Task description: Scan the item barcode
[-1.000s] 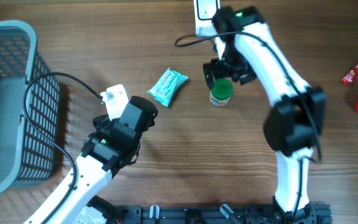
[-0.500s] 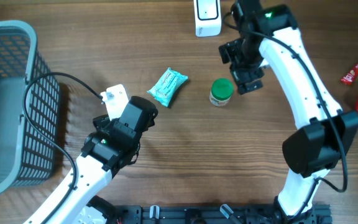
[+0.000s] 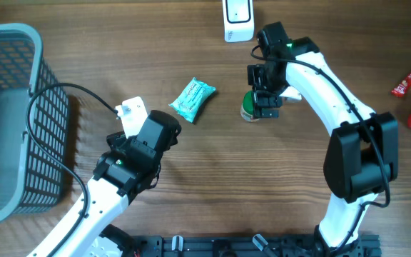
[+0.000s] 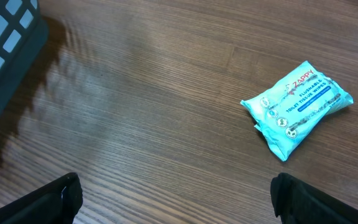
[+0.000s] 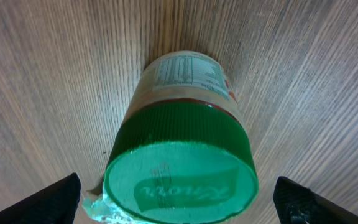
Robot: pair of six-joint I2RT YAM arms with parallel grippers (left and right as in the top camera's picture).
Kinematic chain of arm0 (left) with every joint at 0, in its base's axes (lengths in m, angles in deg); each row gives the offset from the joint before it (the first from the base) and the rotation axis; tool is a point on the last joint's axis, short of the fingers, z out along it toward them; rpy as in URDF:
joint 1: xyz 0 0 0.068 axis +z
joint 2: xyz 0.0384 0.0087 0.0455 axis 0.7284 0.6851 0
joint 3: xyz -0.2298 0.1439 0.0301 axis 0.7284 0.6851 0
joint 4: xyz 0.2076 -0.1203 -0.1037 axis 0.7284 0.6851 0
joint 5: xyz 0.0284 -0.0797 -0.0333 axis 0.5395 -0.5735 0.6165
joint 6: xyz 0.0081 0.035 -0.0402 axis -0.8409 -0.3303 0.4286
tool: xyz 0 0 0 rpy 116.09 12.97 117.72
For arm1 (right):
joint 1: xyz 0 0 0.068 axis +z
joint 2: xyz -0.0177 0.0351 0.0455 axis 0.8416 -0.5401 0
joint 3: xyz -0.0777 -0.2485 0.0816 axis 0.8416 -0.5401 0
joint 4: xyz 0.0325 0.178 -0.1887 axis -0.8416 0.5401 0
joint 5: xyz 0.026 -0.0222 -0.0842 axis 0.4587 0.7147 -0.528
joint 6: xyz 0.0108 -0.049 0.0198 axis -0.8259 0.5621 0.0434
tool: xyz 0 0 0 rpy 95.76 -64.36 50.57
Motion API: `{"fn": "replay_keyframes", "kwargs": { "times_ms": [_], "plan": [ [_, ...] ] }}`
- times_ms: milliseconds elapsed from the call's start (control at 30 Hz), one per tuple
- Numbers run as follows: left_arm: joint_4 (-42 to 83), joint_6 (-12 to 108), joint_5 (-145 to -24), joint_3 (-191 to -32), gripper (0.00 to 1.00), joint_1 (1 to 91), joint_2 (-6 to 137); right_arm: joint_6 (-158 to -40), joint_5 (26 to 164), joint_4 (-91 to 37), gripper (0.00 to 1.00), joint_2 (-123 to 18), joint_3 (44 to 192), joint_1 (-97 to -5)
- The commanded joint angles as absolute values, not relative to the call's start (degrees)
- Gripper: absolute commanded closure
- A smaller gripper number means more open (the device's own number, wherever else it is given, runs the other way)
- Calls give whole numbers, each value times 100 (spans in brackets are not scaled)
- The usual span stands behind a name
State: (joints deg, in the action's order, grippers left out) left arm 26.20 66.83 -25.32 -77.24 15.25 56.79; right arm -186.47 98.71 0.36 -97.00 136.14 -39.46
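Swinging back over the green-lidded jar [image 5: 179, 155], right hand [image 3: 265, 100] spread, pinching nothing; grasp next, then probably the white scanner [image 3: 237, 21] at tabletop's far edge.

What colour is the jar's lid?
The lid is green; the right wrist view shows it best.

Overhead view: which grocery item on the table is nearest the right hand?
The green-lidded jar, standing directly beneath the open right hand. The teal wipes packet lies farther off, and the red tube lies farthest away.
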Motion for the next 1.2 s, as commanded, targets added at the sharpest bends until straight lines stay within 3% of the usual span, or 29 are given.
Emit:
{"fn": "replay_keyframes", "kwargs": {
  "times_ms": [0,100,167,300,367,433,500,533,600,633,667,867,933,1167],
  "plan": [
    [2605,6635,-2416,-7724,0,1509,5679,-18857,9873,-30,5,-10067,13539,-3918],
    [2605,6635,-2416,-7726,0,1509,5679,-18315,9873,14,30,-10170,13537,-3916],
    [2605,6635,-2416,-7726,0,1509,5679,-17851,9901,103,35,-10148,13548,-3918],
    [2605,6635,-2416,-7724,0,1509,5679,-16317,9912,228,37,-10124,13629,-3920],
    [2605,6635,-2416,-7726,0,1509,5679,-14619,9915,230,37,-10113,13736,-3931],
    [2605,6635,-2416,-7726,0,1509,5679,-12035,9917,289,37,-10113,13867,-3933],
    [2605,6635,-2416,-7724,0,1509,5679,-10652,9875,512,37,-10102,13882,-3933],
    [2605,6635,-2416,-7726,0,1509,5679,-10413,9794,597,32,-10100,13882,-3936],
    [2605,6635,-2416,-7726,0,1509,5679,-10315,9563,696,22,-10058,13885,-3940],
    [2605,6635,-2416,-7726,0,1509,5679,-10313,9495,733,5,-9984,13922,-3940],
    [2605,6635,-2416,-7724,0,1509,5679,-10317,9497,759,0,-9907,13976,-3938],
    [2605,6635,-2416,-7726,0,1509,5679,-11554,9497,1251,0,-9383,14628,-3940],
    [2605,6635,-2416,-7726,0,1509,5679,-13019,9324,1371,0,-9306,14625,-3927],
    [2605,6635,-2416,-7726,0,1509,5679,-13480,8854,1089,0,-9322,13917,-3905]
  ]
}}
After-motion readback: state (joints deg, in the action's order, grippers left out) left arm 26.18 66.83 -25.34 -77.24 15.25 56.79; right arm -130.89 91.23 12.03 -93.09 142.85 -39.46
